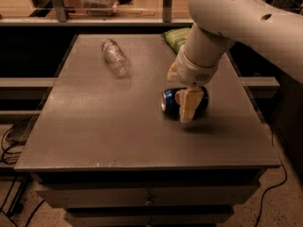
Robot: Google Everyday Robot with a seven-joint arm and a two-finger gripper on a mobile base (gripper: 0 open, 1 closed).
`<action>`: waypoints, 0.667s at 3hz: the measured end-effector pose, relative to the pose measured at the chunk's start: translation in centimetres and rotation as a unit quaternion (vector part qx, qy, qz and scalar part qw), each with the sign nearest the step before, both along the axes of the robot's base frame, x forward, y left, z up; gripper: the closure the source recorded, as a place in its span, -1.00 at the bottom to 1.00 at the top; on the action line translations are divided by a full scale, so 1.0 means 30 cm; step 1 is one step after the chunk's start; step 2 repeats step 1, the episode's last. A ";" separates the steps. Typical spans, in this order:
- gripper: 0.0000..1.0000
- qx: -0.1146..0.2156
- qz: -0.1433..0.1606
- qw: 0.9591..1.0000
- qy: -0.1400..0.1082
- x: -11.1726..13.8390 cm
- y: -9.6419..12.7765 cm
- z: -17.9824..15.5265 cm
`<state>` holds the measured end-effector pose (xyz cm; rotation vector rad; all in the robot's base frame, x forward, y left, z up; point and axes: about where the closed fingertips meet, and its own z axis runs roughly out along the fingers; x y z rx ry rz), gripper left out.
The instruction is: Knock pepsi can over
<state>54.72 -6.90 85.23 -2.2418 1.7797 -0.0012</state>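
The pepsi can (169, 101), dark blue with a round red-white-blue logo, lies on its side on the grey table (109, 131), right of the middle, its silver top facing left. My gripper (188, 107) comes down on it from the white arm at the upper right and is open. One pale finger (189, 105) crosses the front of the can, its tip near the table top. The other finger shows above and behind the can.
A clear plastic bottle (116, 56) lies on its side at the back left of the table. A green chip bag (176, 37) lies at the back edge, behind my arm. Shelves and a rail run behind the table, and cables lie on the floor at left.
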 end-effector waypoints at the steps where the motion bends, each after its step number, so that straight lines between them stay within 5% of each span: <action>1: -1.00 0.000 0.000 1.000 0.000 0.000 0.000 0.000; 2: -1.00 0.000 0.000 1.000 0.000 0.000 0.000 0.000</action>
